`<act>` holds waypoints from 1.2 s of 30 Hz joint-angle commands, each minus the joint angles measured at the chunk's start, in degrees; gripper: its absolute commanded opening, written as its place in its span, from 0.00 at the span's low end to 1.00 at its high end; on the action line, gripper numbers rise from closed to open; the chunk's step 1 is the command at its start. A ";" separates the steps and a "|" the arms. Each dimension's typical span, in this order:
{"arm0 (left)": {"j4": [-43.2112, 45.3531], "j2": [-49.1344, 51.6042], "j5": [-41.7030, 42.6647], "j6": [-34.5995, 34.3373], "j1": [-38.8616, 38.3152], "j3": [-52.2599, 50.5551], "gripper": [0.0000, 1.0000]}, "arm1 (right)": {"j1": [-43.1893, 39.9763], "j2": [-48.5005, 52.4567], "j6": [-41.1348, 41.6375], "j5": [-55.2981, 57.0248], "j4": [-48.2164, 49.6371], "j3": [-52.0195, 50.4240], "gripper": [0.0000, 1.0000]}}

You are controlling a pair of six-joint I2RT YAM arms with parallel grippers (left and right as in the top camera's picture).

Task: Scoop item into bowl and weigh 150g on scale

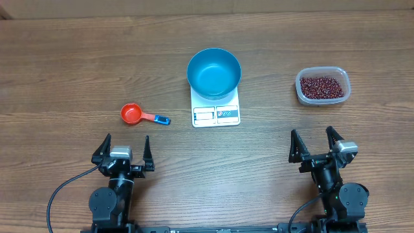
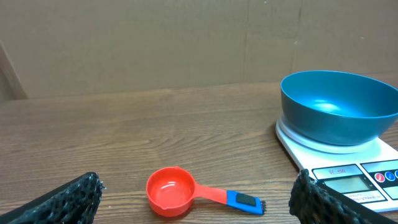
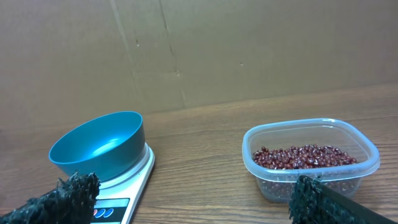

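ok so nearest the robot, at the front edge of the brown wood-grain bench, the left tool has its black fingers spread wide with nothing between them, and the right tool is the same, spread wide and holding nothing. A bit further out, ahead of the left tool, lies a small red plastic measuring scoop with a blue tip on its handle, cup facing up, handle pointing toward the middle of the bench. Near that, roughly in the centre, sits the small flat white rectangular kitchen scale, with its display and marked panels on the edge facing the robot. The round deep blue bowl stands upright on the far part of the scale, overhanging its sides, and it's empty going by the wrist views. Off to the right, well apart from the scale and out ahead of the right tool, is the clear rectangular plastic tub holding the small dark red-brown beans, a loose shallow layer across its bottom. Farthest back is a brown cardboard wall
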 commanded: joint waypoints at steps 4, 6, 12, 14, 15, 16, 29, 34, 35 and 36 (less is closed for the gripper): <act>0.02 -0.59 -0.61 -0.72 -0.37 -0.39 1.00 | 0.00 -0.46 -0.24 0.57 0.33 -0.61 1.00; 0.02 -0.59 -0.61 -0.72 -0.37 -0.39 1.00 | 0.00 -0.46 -0.24 0.57 0.33 -0.61 1.00; 0.02 -0.59 -0.59 -0.72 -0.37 -0.39 1.00 | 0.00 -0.46 -0.24 0.57 0.33 -0.61 1.00; 0.04 -0.59 -0.59 -0.72 -0.37 -0.39 1.00 | 0.00 -0.46 -0.24 0.57 0.33 -0.61 1.00; 0.04 -0.59 -0.61 -0.72 -0.37 -0.39 1.00 | 0.00 -0.46 -0.24 0.57 0.33 -0.61 1.00; 0.04 -0.59 -0.59 -0.72 -0.37 -0.39 1.00 | 0.00 -0.46 -0.24 0.57 0.33 -0.61 1.00; -0.04 -0.59 -2.12 -0.72 -0.33 -0.39 1.00 | 0.00 -0.46 -0.24 0.57 0.33 -0.61 1.00; -0.02 -0.59 -2.12 -0.72 -0.33 -0.39 1.00 | 0.00 -0.46 -0.24 0.57 0.33 -0.61 1.00; -0.04 -0.59 -2.12 -0.74 -0.35 -0.39 1.00 | 0.00 -0.46 -0.24 0.57 0.33 -0.61 1.00; -0.04 -0.59 -2.08 -0.74 -0.33 -0.39 1.00 | 0.00 -0.46 -0.24 0.57 0.33 -0.61 1.00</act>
